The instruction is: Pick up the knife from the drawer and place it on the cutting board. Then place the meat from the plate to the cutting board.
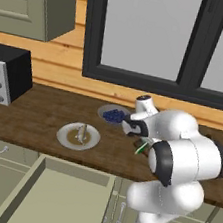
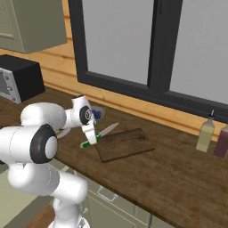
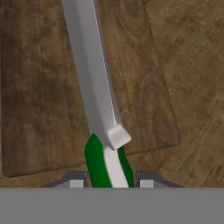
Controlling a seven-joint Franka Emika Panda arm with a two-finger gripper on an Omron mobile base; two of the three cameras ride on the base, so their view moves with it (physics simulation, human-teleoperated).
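Note:
My gripper (image 2: 91, 138) is shut on the knife (image 2: 106, 130). It grips the green handle, and the silver blade points out over the far-left corner of the dark brown cutting board (image 2: 129, 144). In the hand view the knife (image 3: 95, 87) runs up from between the fingertips (image 3: 146, 182), with the cutting board (image 3: 39, 87) beneath it. A bit of the green handle (image 1: 141, 149) peeks out past my forearm. The white plate (image 1: 64, 137) with the pale meat (image 1: 82, 133) sits on the counter to the left. The drawer (image 1: 65, 197) stands open below, its pale inside bare.
A grey bowl of blue berries (image 1: 113, 115) sits just behind my wrist. A black microwave (image 1: 7, 75) stands at the counter's far left. Two bottles (image 2: 205, 133) stand at the right, near the window wall.

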